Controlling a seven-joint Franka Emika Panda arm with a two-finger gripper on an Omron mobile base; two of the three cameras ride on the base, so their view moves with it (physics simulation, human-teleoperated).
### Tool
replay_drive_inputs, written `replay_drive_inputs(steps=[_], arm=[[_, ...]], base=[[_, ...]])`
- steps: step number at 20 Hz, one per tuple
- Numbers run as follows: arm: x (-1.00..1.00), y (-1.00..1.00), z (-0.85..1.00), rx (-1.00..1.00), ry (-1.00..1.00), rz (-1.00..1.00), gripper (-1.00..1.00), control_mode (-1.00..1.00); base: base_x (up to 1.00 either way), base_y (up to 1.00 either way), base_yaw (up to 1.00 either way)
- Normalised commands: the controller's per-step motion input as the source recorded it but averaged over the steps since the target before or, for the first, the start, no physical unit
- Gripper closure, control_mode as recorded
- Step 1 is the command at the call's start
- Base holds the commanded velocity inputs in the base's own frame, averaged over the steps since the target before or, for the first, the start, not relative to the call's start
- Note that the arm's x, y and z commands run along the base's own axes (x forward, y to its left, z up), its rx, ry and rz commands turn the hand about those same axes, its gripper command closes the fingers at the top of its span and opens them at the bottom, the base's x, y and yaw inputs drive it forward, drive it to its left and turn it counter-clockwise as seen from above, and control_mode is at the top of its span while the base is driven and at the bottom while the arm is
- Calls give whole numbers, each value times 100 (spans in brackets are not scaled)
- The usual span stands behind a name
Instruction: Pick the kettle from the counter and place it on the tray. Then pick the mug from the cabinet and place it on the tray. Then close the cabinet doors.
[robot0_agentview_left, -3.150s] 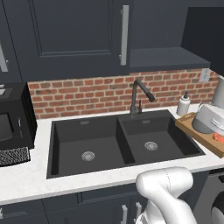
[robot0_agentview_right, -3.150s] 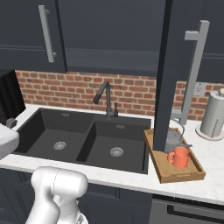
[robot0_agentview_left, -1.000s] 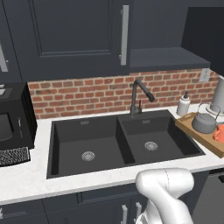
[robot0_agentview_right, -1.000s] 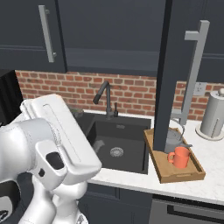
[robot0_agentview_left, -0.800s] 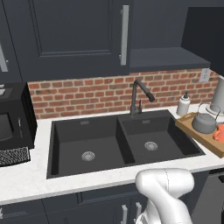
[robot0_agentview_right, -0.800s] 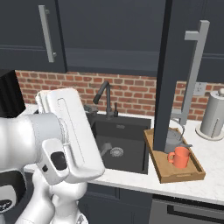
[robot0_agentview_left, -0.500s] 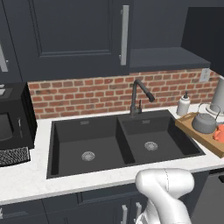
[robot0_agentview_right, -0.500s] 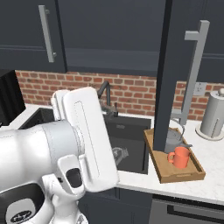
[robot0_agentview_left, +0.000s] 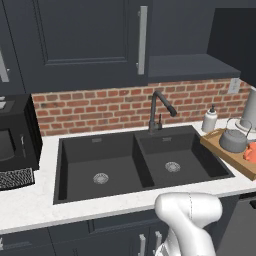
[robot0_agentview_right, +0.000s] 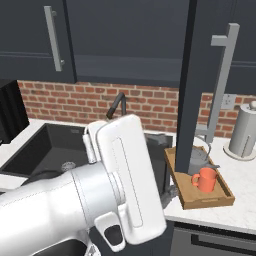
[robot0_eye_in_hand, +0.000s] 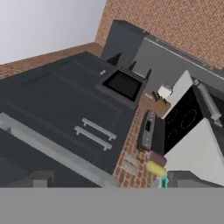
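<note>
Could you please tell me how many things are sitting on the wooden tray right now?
2. The kettle sits toward the tray's back, partly hidden behind the open cabinet door in the right base view; the orange mug stands nearer the front. Nothing else shows there.

Red brick backsplash (robot0_agentview_left: 100, 105), black coffee machine

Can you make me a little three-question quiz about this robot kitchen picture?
1. True or false: the kettle sits on the tray.
2. Where is the orange mug? A) in the sink B) on the tray C) in the cabinet
3. Fill in: the cabinet door above the tray stands ____.

Key: 1 true. 2 B. 3 open.
</note>
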Motion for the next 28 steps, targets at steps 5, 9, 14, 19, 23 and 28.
replay_drive_inputs(steps=[5,9,14,19,23,28], arm=[[4,-46,12,0,-8,-23,-100,-100],[1,-45,15,2,-29,-19,-100,-100],[4,-35,11,0,-31,-17,-100,-100],[16,-27,10,0,-21,-13,-100,-100],[21,-9,12,0,-2,-5,-100,-100],[19,0,1,0,6,-1,-100,-100]], base=[[0,0,0],[0,0,0],[0,0,0],[0,0,0],[0,0,0],[0,0,0]])
